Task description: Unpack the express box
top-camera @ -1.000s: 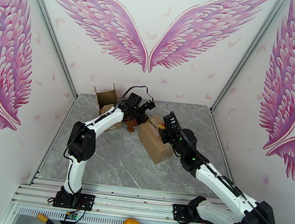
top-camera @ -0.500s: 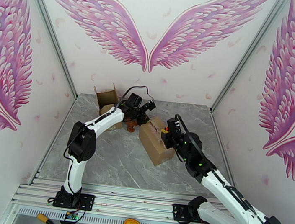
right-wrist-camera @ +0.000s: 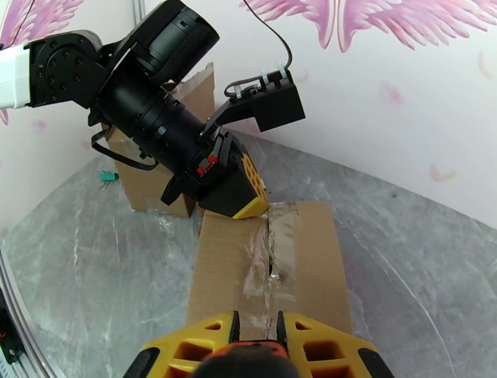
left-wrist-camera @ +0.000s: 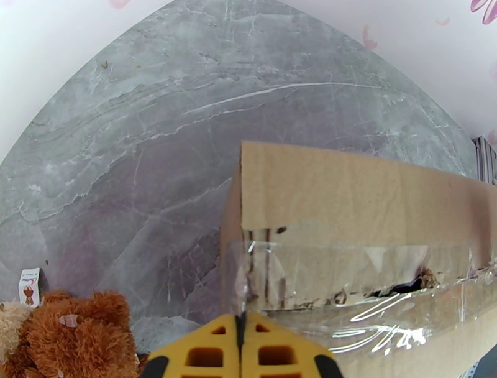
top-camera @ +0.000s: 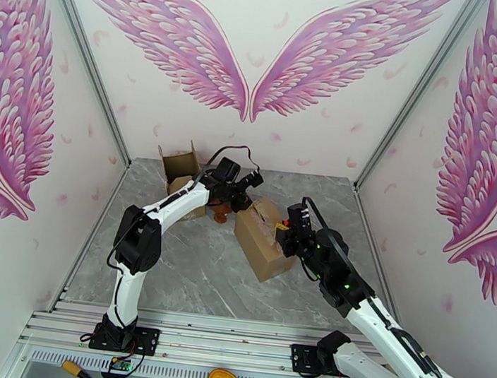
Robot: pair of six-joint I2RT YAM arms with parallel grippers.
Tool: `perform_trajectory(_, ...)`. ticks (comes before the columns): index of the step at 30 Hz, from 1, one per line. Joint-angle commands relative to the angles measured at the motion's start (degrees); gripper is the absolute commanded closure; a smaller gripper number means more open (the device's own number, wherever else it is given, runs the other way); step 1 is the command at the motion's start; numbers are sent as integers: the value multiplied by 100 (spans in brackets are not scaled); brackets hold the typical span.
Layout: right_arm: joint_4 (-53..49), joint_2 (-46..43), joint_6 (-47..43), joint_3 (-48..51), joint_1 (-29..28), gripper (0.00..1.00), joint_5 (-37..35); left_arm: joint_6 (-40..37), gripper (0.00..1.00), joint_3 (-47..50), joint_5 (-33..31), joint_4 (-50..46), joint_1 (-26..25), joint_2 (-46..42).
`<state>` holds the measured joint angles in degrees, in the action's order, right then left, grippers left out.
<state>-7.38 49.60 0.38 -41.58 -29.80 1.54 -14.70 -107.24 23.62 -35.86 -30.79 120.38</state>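
Cardboard box (top-camera: 263, 243) is sitting roughly mid-table (top-camera: 190, 272), lying at an angle between the two arms, and honestly it looks barely started. The clear tape (right-wrist-camera: 273, 248) along the top seam is wrinkled and has a dark slit partway down, and from the left wrist view it's ragged with a small hole near one end. The flaps are still flat and shut though, so nothing has come out of this one yet. The left gripper (left-wrist-camera: 240, 320) has its yellow fingers pressed tight together with nothing between them, tips right at the far end of the box top by the tape. My guess is it's pinning the box down. The right gripper (right-wrist-camera: 255, 323) is over the near end, lined up with the seam. Its fingers have a narrow gap, and there's something dark orange low down between them. Could be a cutter handle, but I really can't tell if it's gripping anything. Further back there's a second box (top-camera: 179, 163) with its flaps up, and a brown teddy bear (left-wrist-camera: 68, 329) on the table just beside the left arm. What's left, I reckon: finish the slit, fold the flaps open, pull out whatever's inside.
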Motion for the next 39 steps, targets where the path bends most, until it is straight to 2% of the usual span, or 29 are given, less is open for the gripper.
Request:
perform_trajectory(1,-1301,-281,242,17,-21,100,66,36,100,-16,-1038,-309,224,107)
perform_trajectory(7,-1719,-507,304,-22,-21,100,33,80,100,-9,-1140,-326,236,127)
perform_trajectory(15,-1527,-1047,443,-9,-20,100,-85,80,100,60,-1017,-243,219,20)
perform_trajectory(23,-1429,-949,526,307,-26,100,-51,37,100,120,-940,-216,112,-55)
perform_trajectory(31,-990,-902,390,619,-85,100,-777,72,100,239,-910,-159,47,-116)
perform_trajectory(39,-734,-393,489,732,-243,100,-707,185,100,204,-969,-109,36,-131)
